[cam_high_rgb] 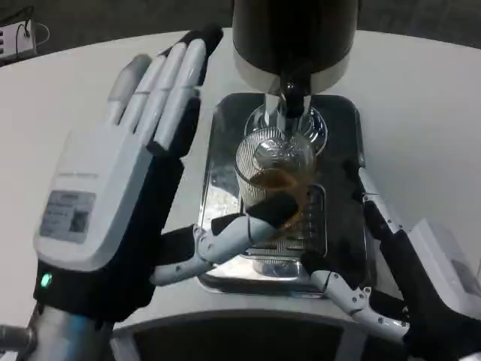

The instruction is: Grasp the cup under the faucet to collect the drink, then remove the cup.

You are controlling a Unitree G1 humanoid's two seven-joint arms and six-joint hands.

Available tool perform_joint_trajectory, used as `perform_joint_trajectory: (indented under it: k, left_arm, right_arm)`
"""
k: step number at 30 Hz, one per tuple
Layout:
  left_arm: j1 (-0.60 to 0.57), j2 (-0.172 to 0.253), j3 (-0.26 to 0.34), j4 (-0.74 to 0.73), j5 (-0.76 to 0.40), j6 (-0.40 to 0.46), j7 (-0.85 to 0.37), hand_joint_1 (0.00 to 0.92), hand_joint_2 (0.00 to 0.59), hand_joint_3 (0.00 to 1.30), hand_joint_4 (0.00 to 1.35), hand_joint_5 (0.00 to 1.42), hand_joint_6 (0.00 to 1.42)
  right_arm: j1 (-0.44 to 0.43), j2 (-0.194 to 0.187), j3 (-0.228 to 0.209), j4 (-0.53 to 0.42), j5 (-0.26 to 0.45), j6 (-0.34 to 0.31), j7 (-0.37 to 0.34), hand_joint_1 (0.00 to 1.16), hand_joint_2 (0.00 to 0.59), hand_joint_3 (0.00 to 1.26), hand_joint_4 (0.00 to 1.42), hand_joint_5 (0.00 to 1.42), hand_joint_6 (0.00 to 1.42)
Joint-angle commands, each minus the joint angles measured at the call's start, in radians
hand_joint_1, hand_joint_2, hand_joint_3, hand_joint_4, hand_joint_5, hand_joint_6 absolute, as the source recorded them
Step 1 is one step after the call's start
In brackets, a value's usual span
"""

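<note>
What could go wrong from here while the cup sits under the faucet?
1. The cup already holds brown drink, and neither hand touches it yet, with the left hand's fingers spread; a lift could tip or spill it.
2. The faucet hangs just above the rim, so lifting straight up may strike it.
3. The right hand lies at the metal tray's edge and could nudge it.

Layout on the table (68, 83): the tray (218, 150) lies at centre, with the dispenser (293, 37) standing at its far end. The cup (274, 177) stands on the tray directly below the faucet (291, 98). The left hand (128, 188) is left of the tray, its thumb clear of the cup; the right hand (398, 278) is at the tray's near right corner.
</note>
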Motion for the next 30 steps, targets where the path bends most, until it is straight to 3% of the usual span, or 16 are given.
perform_joint_trajectory:
  k: [1,6,12,19,30]
  left_arm:
    - [0.122,-0.011,0.022,-0.014,0.024,-0.041,0.06,0.0,0.157,0.0,0.0,0.05,0.0]
    - [0.251,-0.036,0.022,0.023,0.045,-0.084,0.15,0.0,0.157,0.0,0.0,0.06,0.0]
    - [0.353,-0.017,0.016,0.113,0.067,-0.168,0.231,0.0,0.16,0.0,0.0,0.08,0.0]
    - [0.391,-0.002,0.013,0.222,0.066,-0.215,0.282,0.0,0.16,0.0,0.0,0.09,0.01]
    - [0.395,0.009,-0.005,0.257,0.071,-0.215,0.278,0.0,0.162,0.0,0.0,0.09,0.01]
  right_arm:
    - [-0.014,-0.01,-0.007,0.026,0.045,-0.028,0.009,0.37,0.303,0.0,0.03,0.12,0.26]
    - [-0.046,-0.014,-0.01,0.05,0.068,-0.027,0.015,0.39,0.289,0.0,0.03,0.12,0.26]
    - [-0.086,-0.013,-0.013,0.081,0.092,-0.018,0.024,0.47,0.265,0.0,0.03,0.12,0.27]
    - [-0.141,-0.016,-0.015,0.133,0.107,-0.02,0.025,0.48,0.26,0.0,0.03,0.12,0.27]
    - [-0.254,0.002,-0.015,0.255,0.142,-0.04,0.005,0.52,0.253,0.0,0.06,0.14,0.28]
